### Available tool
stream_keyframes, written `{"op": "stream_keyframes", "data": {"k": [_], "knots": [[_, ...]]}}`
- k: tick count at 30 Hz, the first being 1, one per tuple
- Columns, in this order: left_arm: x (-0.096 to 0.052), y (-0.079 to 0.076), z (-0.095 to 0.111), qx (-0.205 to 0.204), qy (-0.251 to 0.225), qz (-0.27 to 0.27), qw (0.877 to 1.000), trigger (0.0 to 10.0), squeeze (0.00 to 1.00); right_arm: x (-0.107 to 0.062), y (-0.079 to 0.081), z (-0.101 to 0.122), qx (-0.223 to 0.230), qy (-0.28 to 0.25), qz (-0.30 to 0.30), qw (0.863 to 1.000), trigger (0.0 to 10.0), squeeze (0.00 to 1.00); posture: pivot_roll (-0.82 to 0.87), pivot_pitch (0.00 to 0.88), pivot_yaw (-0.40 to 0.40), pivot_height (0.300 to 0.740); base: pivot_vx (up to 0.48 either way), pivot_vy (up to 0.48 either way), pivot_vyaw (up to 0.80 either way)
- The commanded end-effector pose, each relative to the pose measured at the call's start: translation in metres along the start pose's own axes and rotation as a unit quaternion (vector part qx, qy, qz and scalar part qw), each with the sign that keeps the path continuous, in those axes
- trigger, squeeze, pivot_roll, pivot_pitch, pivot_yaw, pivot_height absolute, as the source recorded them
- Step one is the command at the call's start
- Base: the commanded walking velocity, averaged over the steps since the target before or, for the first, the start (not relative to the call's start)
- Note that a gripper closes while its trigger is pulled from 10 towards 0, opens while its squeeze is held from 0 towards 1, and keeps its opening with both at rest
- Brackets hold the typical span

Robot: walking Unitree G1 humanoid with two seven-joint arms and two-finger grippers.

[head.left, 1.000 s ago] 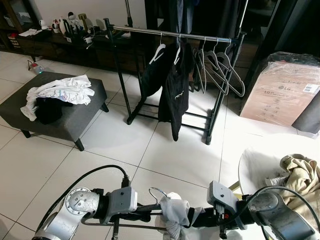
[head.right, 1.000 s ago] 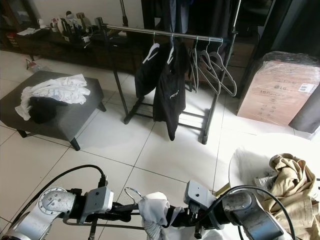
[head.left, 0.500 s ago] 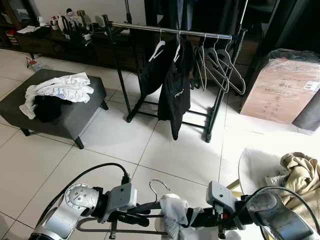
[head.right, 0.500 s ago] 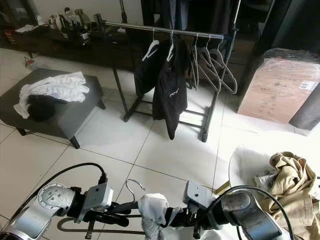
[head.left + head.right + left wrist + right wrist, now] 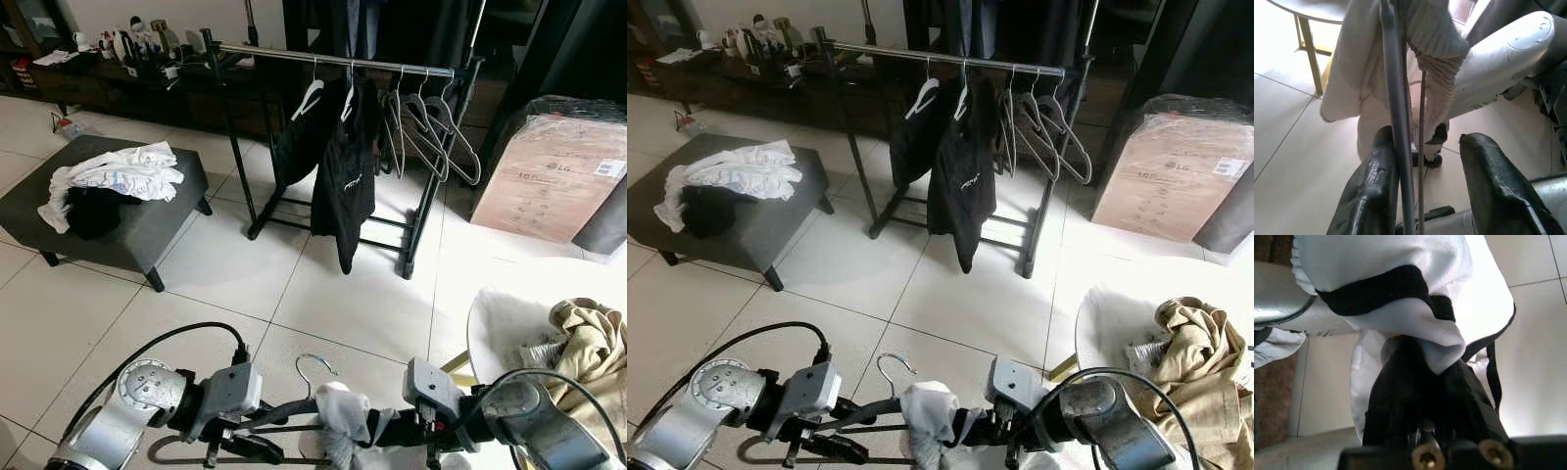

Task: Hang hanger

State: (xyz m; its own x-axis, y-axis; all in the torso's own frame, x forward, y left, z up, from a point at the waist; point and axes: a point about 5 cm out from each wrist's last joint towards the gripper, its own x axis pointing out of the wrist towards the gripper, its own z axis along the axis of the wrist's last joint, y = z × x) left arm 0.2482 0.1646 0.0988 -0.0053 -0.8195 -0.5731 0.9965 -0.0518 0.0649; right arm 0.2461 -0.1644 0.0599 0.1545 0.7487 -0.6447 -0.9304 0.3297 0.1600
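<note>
A grey hanger [image 5: 315, 363] with its hook up sits low in front of me, a white garment [image 5: 342, 412] with black trim draped over it. My left gripper [image 5: 292, 429] stands open around the hanger's bar; in the left wrist view the bar [image 5: 1397, 122] lies against one finger [image 5: 1376, 186], the other finger apart from it. My right gripper [image 5: 380, 429] is shut on the white garment [image 5: 1400, 293], which covers its fingertips. The clothes rack [image 5: 333, 63] stands across the floor ahead, holding black garments [image 5: 345, 186] and several empty hangers [image 5: 431, 132].
A grey ottoman [image 5: 147, 220] with white and black clothes lies to the left. A wrapped cardboard box [image 5: 549, 176] stands right of the rack. A round white table [image 5: 500, 313] with a beige garment [image 5: 593, 343] is at my right. Open tiled floor lies between me and the rack.
My left gripper's fingers have spread apart around the hanger's bar and the arm has sunk lower. The hanger and garment sit at about the same height in view. The right gripper keeps its hold.
</note>
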Motion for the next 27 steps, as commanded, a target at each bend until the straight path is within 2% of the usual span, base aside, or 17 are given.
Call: {"op": "stream_keyframes", "data": {"k": [1, 8, 12, 14, 15, 18, 21, 22, 23, 24, 27], "knots": [[-0.006, -0.003, 0.002, 0.003, -0.001, -0.01, 1.0, 10.0, 1.0, -0.002, -0.006, -0.006, 0.007, 0.016, -0.027, 0.999, 0.0, 0.0, -0.08, 0.158, -0.001, 0.74, 0.0, 0.0, 0.0], [-0.011, -0.003, 0.001, 0.003, 0.008, 0.002, 1.0, 10.0, 1.0, 0.0, -0.006, -0.009, 0.01, 0.015, -0.026, 0.999, 0.0, 0.0, -0.08, 0.156, 0.0, 0.74, 0.0, 0.0, 0.0], [-0.023, 0.007, 0.002, 0.001, 0.005, 0.067, 0.998, 10.0, 1.0, -0.001, -0.01, -0.014, 0.019, 0.019, -0.048, 0.999, 0.0, 0.0, -0.08, 0.152, 0.003, 0.74, 0.0, 0.0, 0.0], [-0.031, 0.015, 0.005, -0.004, -0.018, 0.121, 0.992, 10.0, 1.0, -0.002, -0.013, -0.013, 0.033, 0.004, -0.063, 0.997, 0.0, 0.0, -0.08, 0.15, 0.004, 0.74, 0.0, 0.0, 0.0], [-0.039, 0.021, 0.009, -0.014, -0.051, 0.179, 0.982, 10.0, 1.0, -0.002, -0.016, -0.011, 0.047, -0.012, -0.08, 0.996, 0.0, 0.0, -0.08, 0.148, 0.007, 0.74, 0.0, 0.0, 0.0], [-0.052, 0.03, 0.015, -0.039, -0.115, 0.277, 0.953, 10.0, 1.0, -0.003, -0.022, -0.01, 0.077, -0.037, -0.116, 0.99, 0.0, 0.0, -0.08, 0.142, 0.008, 0.74, 0.0, 0.0, 0.0], [-0.057, 0.03, 0.018, -0.063, -0.161, 0.323, 0.93, 10.0, 1.0, -0.001, -0.023, -0.009, 0.091, -0.051, -0.126, 0.986, 0.0, 0.0, -0.07, 0.138, 0.008, 0.74, 0.0, 0.0, 0.0], [-0.059, 0.027, 0.02, -0.089, -0.197, 0.348, 0.912, 10.0, 1.0, 0.0, -0.023, -0.008, 0.099, -0.058, -0.134, 0.984, 0.0, 0.0, -0.07, 0.135, 0.007, 0.74, 0.0, 0.0, 0.0], [-0.059, 0.027, 0.02, -0.089, -0.197, 0.348, 0.912, 10.0, 1.0, 0.0, -0.023, -0.008, 0.099, -0.058, -0.134, 0.984, 0.0, 0.0, -0.07, 0.135, 0.007, 0.74, 0.0, 0.0, 0.0], [-0.06, 0.025, 0.021, -0.107, -0.222, 0.368, 0.896, 10.0, 1.0, 0.0, -0.024, -0.007, 0.112, -0.071, -0.142, 0.981, 0.0, 0.0, -0.07, 0.133, 0.006, 0.74, 0.0, 0.0, 0.0], [-0.056, 0.019, 0.02, -0.138, -0.251, 0.383, 0.878, 10.0, 1.0, 0.0, -0.025, -0.002, 0.128, -0.095, -0.148, 0.976, 0.0, 0.0, -0.06, 0.126, 0.003, 0.74, 0.0, 0.0, 0.0]]}}
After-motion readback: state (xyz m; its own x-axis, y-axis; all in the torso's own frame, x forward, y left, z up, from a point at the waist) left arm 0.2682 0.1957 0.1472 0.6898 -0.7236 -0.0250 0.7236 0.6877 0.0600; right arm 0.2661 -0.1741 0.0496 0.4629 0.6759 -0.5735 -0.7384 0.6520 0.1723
